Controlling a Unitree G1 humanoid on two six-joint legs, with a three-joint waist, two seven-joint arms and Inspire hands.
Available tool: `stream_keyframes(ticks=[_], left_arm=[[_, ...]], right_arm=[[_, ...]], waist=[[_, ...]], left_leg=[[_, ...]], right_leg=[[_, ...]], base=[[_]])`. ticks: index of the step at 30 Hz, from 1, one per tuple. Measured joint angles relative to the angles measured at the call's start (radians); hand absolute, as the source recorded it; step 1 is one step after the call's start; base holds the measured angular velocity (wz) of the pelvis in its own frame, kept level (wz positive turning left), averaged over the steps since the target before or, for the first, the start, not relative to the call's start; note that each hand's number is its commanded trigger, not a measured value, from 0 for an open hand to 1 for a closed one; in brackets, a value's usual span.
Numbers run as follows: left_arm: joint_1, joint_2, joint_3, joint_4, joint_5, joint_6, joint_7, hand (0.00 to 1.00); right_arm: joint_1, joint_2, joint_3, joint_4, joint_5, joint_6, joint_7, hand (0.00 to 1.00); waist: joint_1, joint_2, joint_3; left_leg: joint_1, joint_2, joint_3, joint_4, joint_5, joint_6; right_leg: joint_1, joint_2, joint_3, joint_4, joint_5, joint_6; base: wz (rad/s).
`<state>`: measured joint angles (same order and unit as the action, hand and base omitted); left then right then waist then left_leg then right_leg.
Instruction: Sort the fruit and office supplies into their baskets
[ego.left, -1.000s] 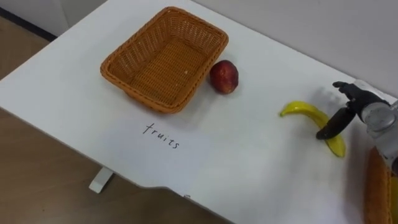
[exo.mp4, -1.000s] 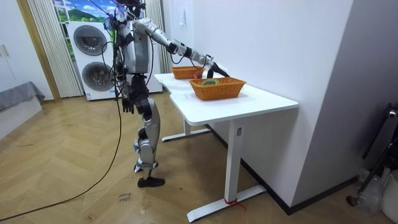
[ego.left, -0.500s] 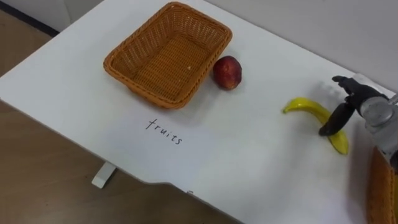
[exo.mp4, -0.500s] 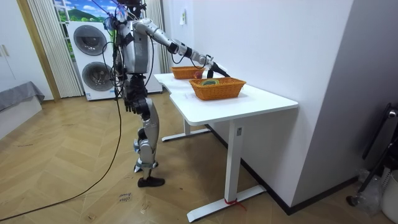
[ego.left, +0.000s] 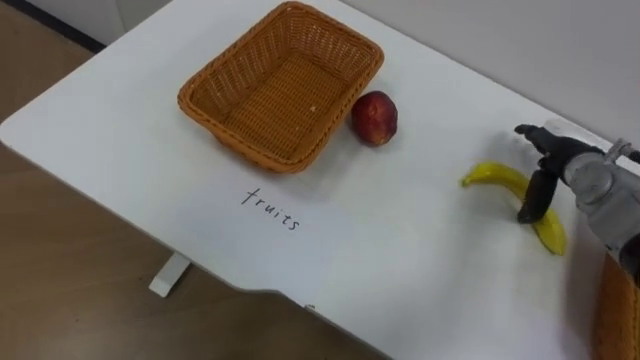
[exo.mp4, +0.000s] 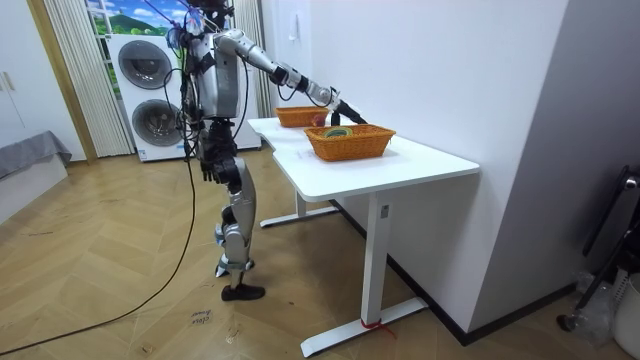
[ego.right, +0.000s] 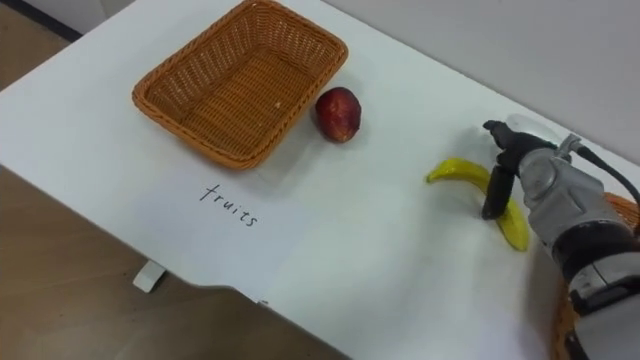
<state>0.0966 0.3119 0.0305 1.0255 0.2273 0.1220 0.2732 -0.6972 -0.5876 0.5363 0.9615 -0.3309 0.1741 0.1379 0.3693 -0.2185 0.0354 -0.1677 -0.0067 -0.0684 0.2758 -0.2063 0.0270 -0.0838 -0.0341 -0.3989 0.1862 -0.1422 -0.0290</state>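
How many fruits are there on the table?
2. A red apple sits right beside the empty wicker basket. A banana lies further right, at the robot's right hand. The other basket is mostly cut off, so more could hide there.

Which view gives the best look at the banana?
Right eye view: the banana lies well inside the picture, its curve plain except where the robot hand crosses it. Left eye view shows the same nearer the edge; room view: too small to tell.
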Motion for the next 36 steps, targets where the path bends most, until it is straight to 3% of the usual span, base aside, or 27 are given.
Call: stream_keyframes(ticks=[13, 14, 15, 30, 36], left_arm=[[-0.028, 0.016, -0.016, 0.018, 0.001, -0.001, -0.001, 0.00], [-0.028, 0.019, -0.017, 0.018, 0.001, -0.001, -0.001, 0.00], [-0.028, 0.021, -0.017, 0.018, 0.001, -0.001, -0.001, 0.00], [-0.031, 0.033, -0.025, 0.019, 0.002, -0.007, -0.016, 0.00], [-0.036, 0.037, -0.024, 0.019, 0.002, -0.019, -0.026, 0.00]], right_arm=[[-0.009, -0.007, 0.033, 0.000, -0.032, 0.003, 0.062, 0.00], [-0.009, -0.007, 0.033, 0.000, -0.031, 0.003, 0.063, 0.60], [-0.009, -0.008, 0.033, 0.000, -0.031, 0.003, 0.064, 0.99], [-0.027, -0.014, 0.029, 0.000, -0.003, 0.004, 0.036, 1.00], [-0.027, -0.016, 0.031, 0.000, 0.014, 0.003, 0.034, 1.00]], waist=[[0.026, -0.013, 0.0048], [0.026, -0.013, 0.0048], [0.026, -0.013, 0.0048], [0.032, -0.018, 0.0027], [0.037, -0.029, 0.0083]], left_leg=[[0.004, 0.000, 0.001, -0.007, 0.000, 0.000], [0.004, 0.000, 0.001, -0.007, 0.000, 0.000], [0.004, 0.001, 0.001, -0.007, 0.000, 0.000], [0.007, 0.001, 0.003, -0.007, 0.001, -0.001], [0.007, 0.002, 0.006, -0.008, 0.001, -0.001]], right_leg=[[0.000, 0.001, 0.001, -0.002, 0.000, 0.000], [0.000, 0.001, 0.001, -0.003, 0.000, 0.000], [0.000, 0.002, 0.002, -0.003, 0.000, 0.000], [-0.001, 0.003, 0.005, -0.010, 0.000, 0.000], [0.001, 0.006, 0.011, -0.017, 0.001, 0.000]], base=[[-0.01], [0.00], [0.00], [0.00], [0.00]])
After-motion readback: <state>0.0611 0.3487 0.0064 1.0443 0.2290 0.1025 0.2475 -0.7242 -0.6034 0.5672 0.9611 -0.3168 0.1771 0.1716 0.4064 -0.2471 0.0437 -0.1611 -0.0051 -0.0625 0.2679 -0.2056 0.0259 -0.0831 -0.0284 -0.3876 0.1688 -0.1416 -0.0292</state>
